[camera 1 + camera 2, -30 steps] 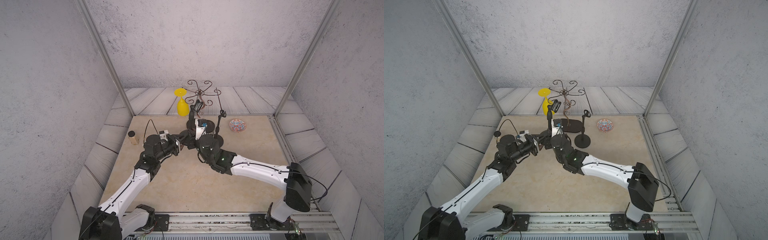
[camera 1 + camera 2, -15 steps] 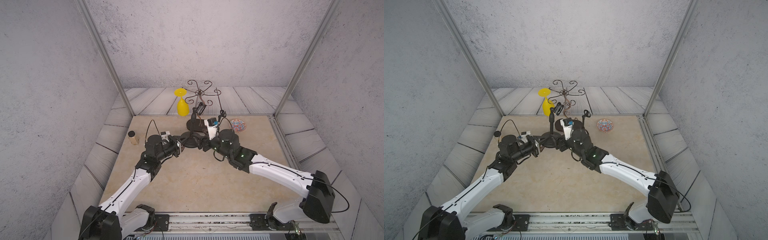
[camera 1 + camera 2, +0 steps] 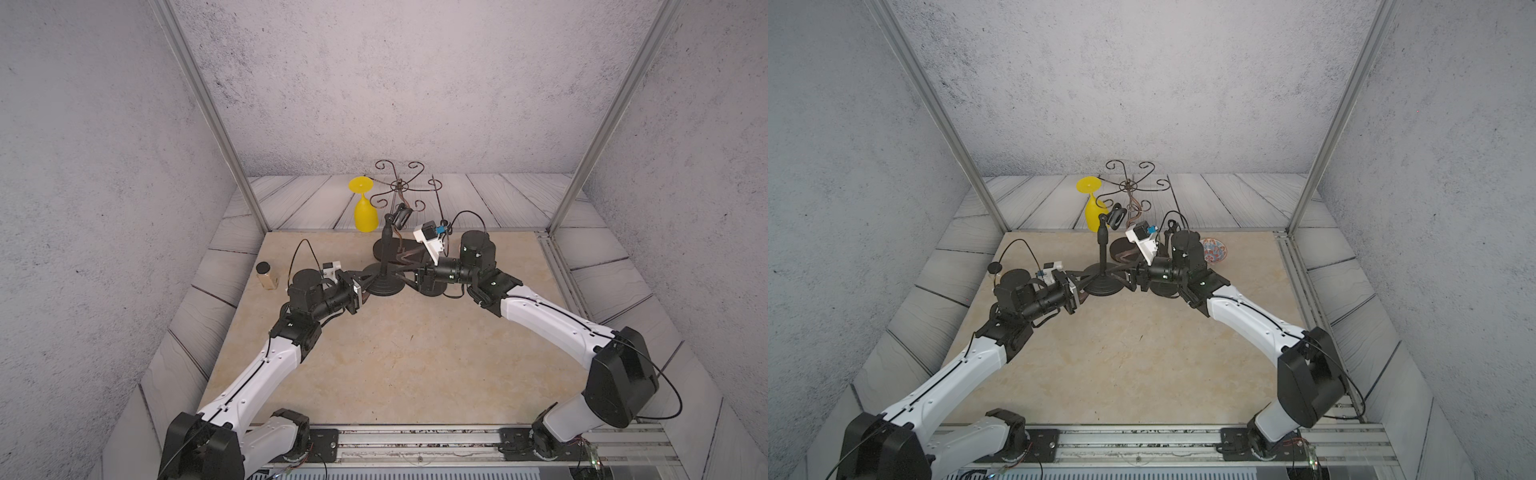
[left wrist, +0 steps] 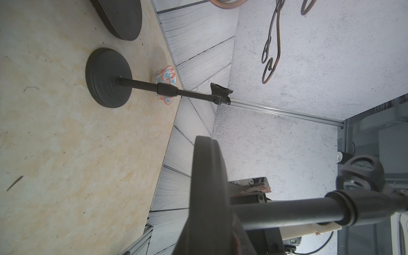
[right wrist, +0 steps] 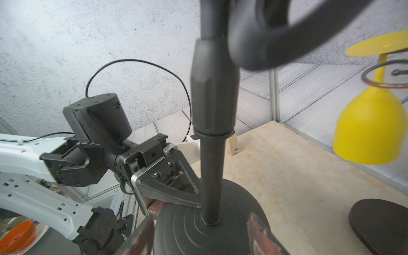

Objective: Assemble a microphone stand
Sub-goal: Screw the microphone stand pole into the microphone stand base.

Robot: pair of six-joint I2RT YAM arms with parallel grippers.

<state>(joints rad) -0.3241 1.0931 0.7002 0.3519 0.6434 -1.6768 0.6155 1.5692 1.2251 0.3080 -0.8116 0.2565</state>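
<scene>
Nearest the rail, the two arms reach in over the table [image 3: 395, 357] and meet at one thing, the microphone stand [image 3: 385, 266]. It is held with its round base [image 3: 384, 287] in the air over the far middle of the table.

The left gripper [image 3: 363, 286] comes at it from the left and is pinched on the rim of the base. In the right wrist view one of its fingers [image 5: 174, 194] lies flat on top of the base, right up to the foot of the pole [image 5: 210, 176]. The right gripper [image 3: 404, 276] comes in from the opposite side with its fingers [image 5: 141, 236] spread and the pole in front of them. Whether they touch the edge of the base I cannot tell.

The pole rises straight from the middle of the base, so its long axis is vertical, crosswise to both grippers, which lie nearly level. The clip [image 3: 401, 216] sits tilted at its top. Since the left gripper is busy steadying the base, I judge the free right one is the one to act. The pole is just ahead of its fingers, so it must move forward to take it.

Farther off, a second stand [image 4: 108, 77] is upright close behind the right wrist, with a patterned bowl [image 3: 1213, 251] past it. At the back are a wire rack [image 3: 399, 187] and a yellow glass [image 3: 365, 214] hung upside down.
</scene>
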